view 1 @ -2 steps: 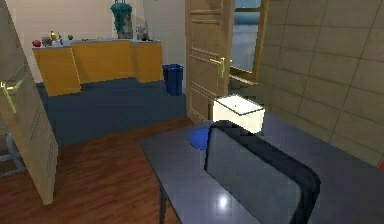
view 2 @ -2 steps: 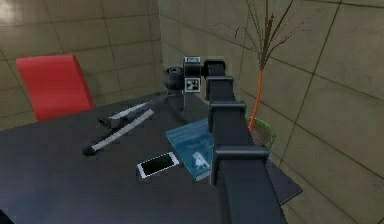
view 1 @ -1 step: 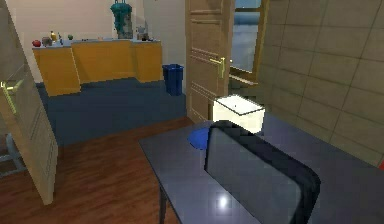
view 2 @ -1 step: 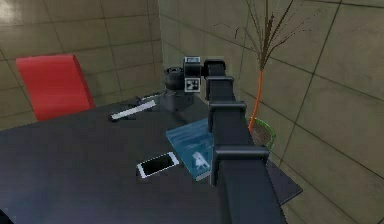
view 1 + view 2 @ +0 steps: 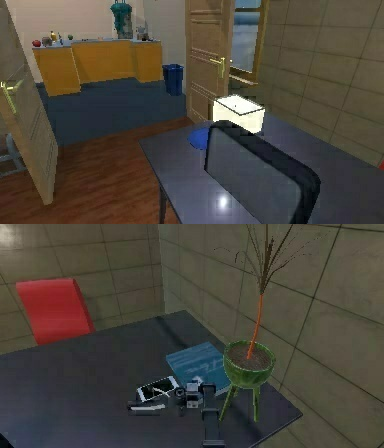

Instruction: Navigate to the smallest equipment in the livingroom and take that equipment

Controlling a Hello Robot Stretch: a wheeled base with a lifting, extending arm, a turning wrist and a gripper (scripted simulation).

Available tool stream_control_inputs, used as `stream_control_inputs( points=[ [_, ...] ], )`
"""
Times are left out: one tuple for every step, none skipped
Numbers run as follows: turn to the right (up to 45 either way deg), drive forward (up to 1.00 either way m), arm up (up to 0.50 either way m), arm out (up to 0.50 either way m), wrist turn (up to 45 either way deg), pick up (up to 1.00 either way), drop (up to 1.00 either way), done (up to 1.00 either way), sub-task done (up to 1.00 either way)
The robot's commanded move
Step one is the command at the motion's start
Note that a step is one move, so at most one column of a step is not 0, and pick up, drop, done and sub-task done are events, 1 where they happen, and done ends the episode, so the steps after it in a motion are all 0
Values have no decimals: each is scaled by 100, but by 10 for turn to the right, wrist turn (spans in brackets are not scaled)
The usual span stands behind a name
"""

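Forward view: grey table (image 5: pixel 180 165) at 5 o'clock, lamp (image 5: pixel 238 113) on it; orange counter (image 5: pixel 100 62) at 11.
Arm side view: white phone (image 5: pixel 157 388) lying on table at 8 o'clock from potted plant (image 5: pixel 248 364), near gripper (image 5: pixel 150 404); cannot tell whether gripping anything.

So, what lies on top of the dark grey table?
On the dark grey table: a flat white object, a flat blue rectangular object and a green three-legged plant pot. The claw and dark arm cover the surface beneath them.
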Motion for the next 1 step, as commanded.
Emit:
stream_control_inputs(
  points=[
    [0,0,0,0,0,100,0,0,0]
  ],
)
